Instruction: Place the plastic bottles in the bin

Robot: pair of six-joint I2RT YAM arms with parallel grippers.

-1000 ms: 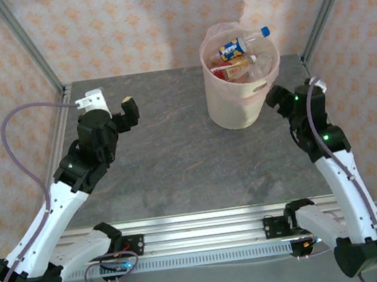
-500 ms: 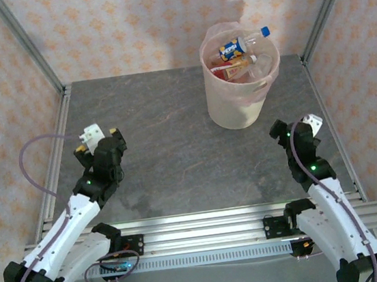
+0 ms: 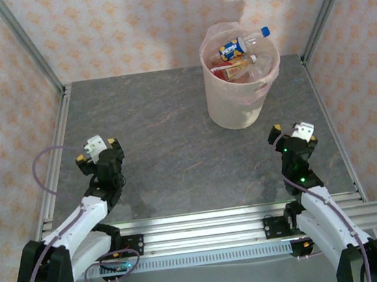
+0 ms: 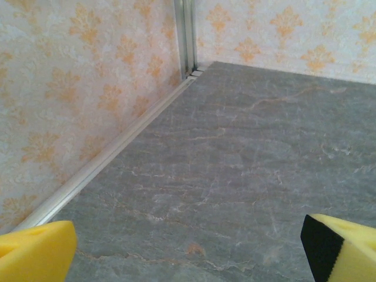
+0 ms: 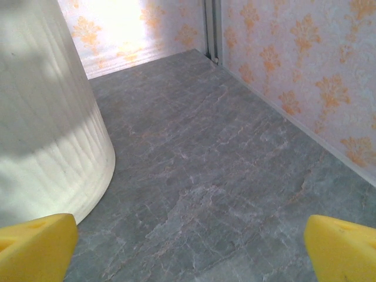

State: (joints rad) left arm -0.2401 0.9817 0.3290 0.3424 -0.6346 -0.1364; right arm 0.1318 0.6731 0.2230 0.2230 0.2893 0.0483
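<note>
The bin (image 3: 242, 100), a cream-white bucket with a pinkish liner, stands at the back right of the table. Several plastic bottles (image 3: 242, 43) lie inside it, one clear with a blue cap on top and others with orange and red labels (image 3: 233, 71) below. My left gripper (image 3: 97, 150) sits low at the near left, open and holding nothing, its yellow pads (image 4: 35, 252) wide apart over bare table. My right gripper (image 3: 292, 133) is low at the near right, open with nothing between its pads (image 5: 343, 249). The bin's ribbed wall (image 5: 47, 117) rises just ahead and to its left.
The grey stone-pattern table (image 3: 167, 137) is framed by aluminium posts and patterned walls (image 4: 76, 88). A rail (image 4: 111, 155) runs along its left edge, and the right wall (image 5: 305, 70) stands close beside the right gripper.
Both arms have drawn back from mid-table toward the near edge and folded low. The right gripper has moved away from the bin. Both grippers stay open.
</note>
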